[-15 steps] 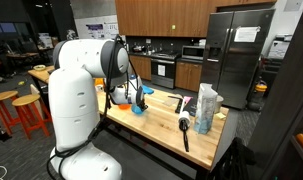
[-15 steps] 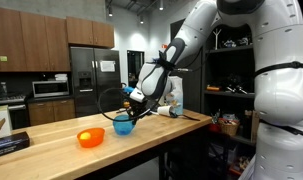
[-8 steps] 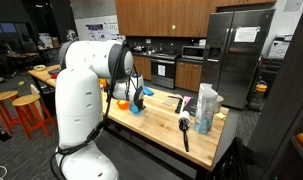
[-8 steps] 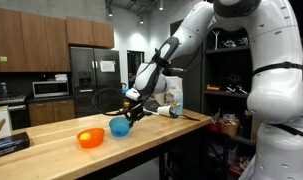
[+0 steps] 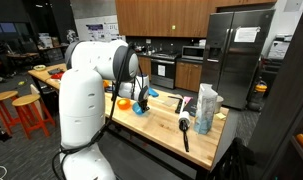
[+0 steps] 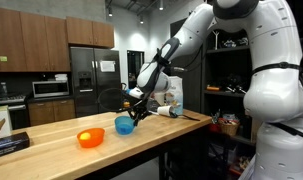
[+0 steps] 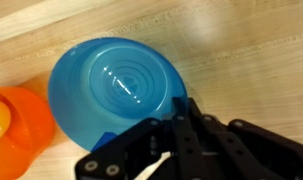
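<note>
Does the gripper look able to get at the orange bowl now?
Probably, though not directly: the gripper is shut on the blue bowl at its rim, and that bowl sits between it and the orange bowl. Above both, the way looks free.

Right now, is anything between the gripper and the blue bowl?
Nothing visible. The gripper is at the rim of the blue bowl, jaws shut, apparently pinching it. The orange bowl sits on the far side, out of the way.

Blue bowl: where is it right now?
In the wrist view the blue bowl lies on the wooden counter beside the orange bowl; the gripper pinches its rim on the opposite side.
</note>
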Motion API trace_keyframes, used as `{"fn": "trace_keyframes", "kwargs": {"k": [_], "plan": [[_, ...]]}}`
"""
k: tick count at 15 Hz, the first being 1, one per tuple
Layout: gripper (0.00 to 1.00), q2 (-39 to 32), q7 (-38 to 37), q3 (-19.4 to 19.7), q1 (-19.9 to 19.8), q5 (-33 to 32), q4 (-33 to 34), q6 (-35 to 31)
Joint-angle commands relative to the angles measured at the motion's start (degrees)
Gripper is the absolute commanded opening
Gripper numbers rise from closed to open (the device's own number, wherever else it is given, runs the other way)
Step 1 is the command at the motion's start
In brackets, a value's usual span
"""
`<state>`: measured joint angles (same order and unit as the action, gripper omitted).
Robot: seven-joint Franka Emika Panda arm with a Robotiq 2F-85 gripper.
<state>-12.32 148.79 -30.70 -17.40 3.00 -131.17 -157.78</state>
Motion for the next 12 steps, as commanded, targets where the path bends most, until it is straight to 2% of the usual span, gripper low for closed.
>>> {"fn": "trace_keyframes", "kwargs": {"k": [1,5,11,12], "plan": [[0.32,-0.7,0.4,-2.0,-2.8,0.1,0.5,2.6],[0.54,-0.5,0.3,-3.6,-4.3,0.0,0.6,4.7],[0.96,3.2,0.1,-6.1,-5.4,-1.0,0.3,6.3],[0.99,4.1,0.0,-6.3,-5.2,-1.2,0.4,6.7]]}}
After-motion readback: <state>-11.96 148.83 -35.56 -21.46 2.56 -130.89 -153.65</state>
